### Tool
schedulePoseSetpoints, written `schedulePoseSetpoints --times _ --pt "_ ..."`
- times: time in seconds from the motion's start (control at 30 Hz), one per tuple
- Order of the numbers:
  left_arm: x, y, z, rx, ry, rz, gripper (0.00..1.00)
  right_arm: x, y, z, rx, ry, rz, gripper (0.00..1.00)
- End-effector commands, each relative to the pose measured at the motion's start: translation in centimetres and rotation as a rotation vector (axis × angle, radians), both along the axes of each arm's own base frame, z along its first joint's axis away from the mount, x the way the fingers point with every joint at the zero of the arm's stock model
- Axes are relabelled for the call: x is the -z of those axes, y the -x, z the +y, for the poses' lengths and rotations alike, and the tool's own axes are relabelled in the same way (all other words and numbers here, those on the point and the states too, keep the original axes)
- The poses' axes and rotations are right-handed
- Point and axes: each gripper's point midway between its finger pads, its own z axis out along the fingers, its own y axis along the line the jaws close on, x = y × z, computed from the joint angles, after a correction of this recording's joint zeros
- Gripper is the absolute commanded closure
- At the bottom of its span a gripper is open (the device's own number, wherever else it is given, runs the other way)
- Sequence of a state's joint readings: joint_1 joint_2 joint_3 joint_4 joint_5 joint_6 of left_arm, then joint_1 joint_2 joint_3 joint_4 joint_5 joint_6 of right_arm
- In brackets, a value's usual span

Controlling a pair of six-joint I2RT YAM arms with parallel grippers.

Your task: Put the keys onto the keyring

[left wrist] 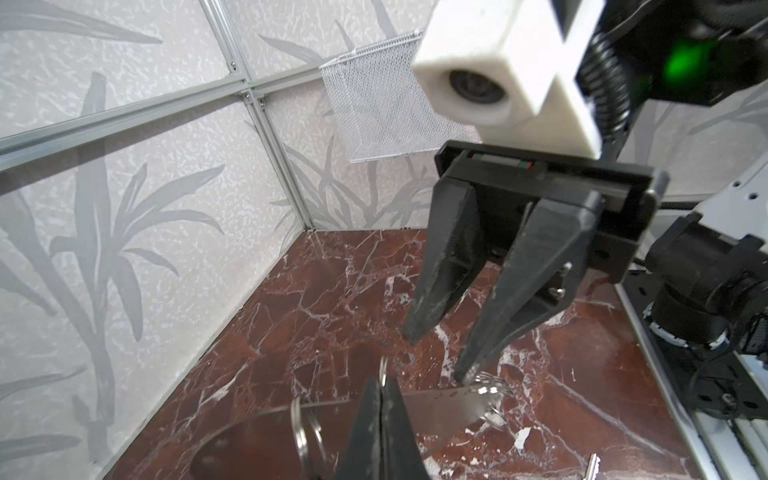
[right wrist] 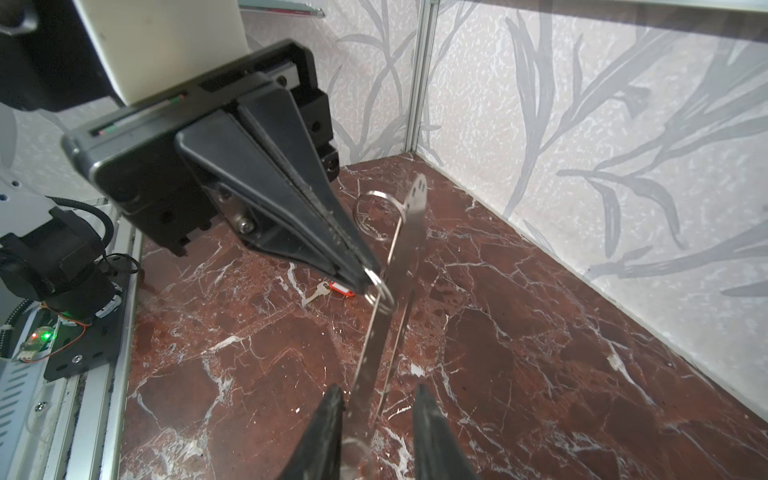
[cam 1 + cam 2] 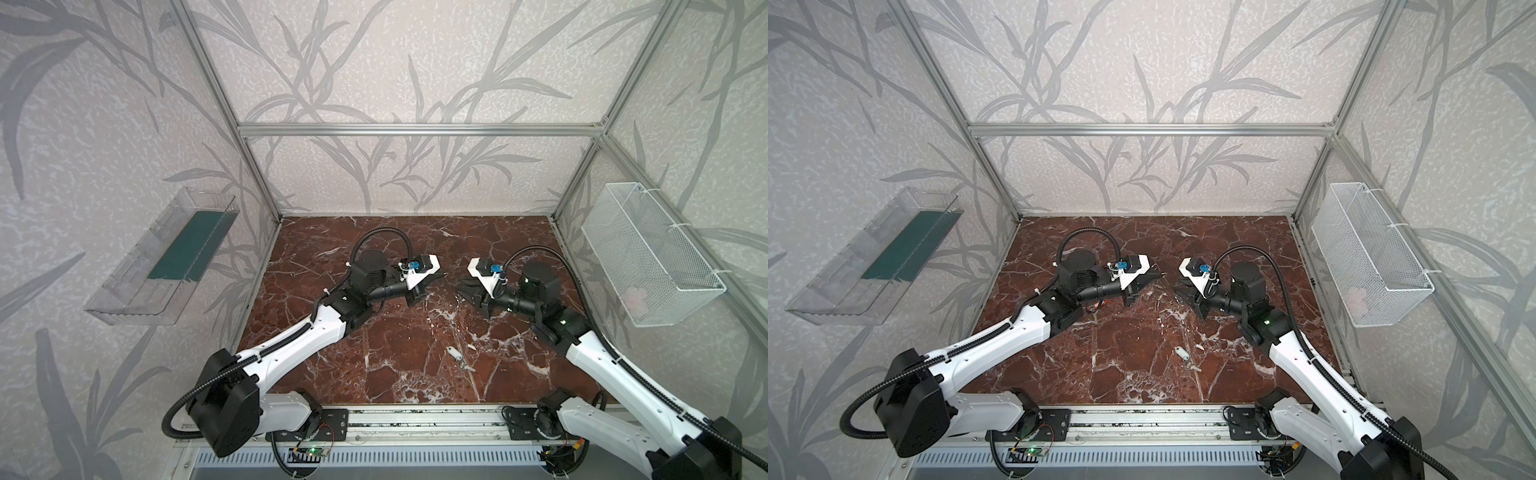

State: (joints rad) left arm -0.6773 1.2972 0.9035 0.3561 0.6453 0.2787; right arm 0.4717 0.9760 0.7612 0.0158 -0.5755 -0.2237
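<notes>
The flat grey metal keyring plate (image 1: 436, 409) runs off the left wrist view's bottom edge, partly behind the left gripper (image 1: 381, 392); its other end blurs between the fingers of the right gripper (image 2: 377, 390). A small silver key (image 1: 593, 467) is cut by that same edge; perhaps the white-tagged one.

I work in a lab test booth: aluminium frame (image 3: 419, 129), leaf-print wall panels (image 3: 415, 62), marble-look tabletop (image 3: 395, 357), mounting rail (image 3: 415, 424).

Keyring (image 2: 411, 237): grey plate, raised edge-on, centre. White-tagged key (image 3: 455, 354): flat, lower centre. Red-tagged key (image 2: 341, 289): flat, centre-left.
</notes>
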Motion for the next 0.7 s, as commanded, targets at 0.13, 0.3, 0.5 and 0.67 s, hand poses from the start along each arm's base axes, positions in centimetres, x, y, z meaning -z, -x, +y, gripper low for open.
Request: schedulePoseSetpoints --times 0.13,0.3,0.5,0.67 --pt "-3.6 1.6 0.0 0.089 0.167 -0.007 1.0 -1.7 0.4 0.7 -0.052 -0.098 -0.023 0.74" --pt "-4.1 2.0 -0.1 0.122 0.216 0.008 1.0 -2.1 0.6 0.4 -0.051 -0.143 -0.048 0.77" --pt "-4.0 2.2 -0.3 0.148 0.227 0.03 1.0 -3.7 1.0 0.1 -0.055 -0.204 -0.106 0.78" --pt "-3.7 2.1 -0.5 0.155 0.224 0.047 1.0 -5.5 1.3 0.2 -0.075 -0.247 -0.157 0.79"
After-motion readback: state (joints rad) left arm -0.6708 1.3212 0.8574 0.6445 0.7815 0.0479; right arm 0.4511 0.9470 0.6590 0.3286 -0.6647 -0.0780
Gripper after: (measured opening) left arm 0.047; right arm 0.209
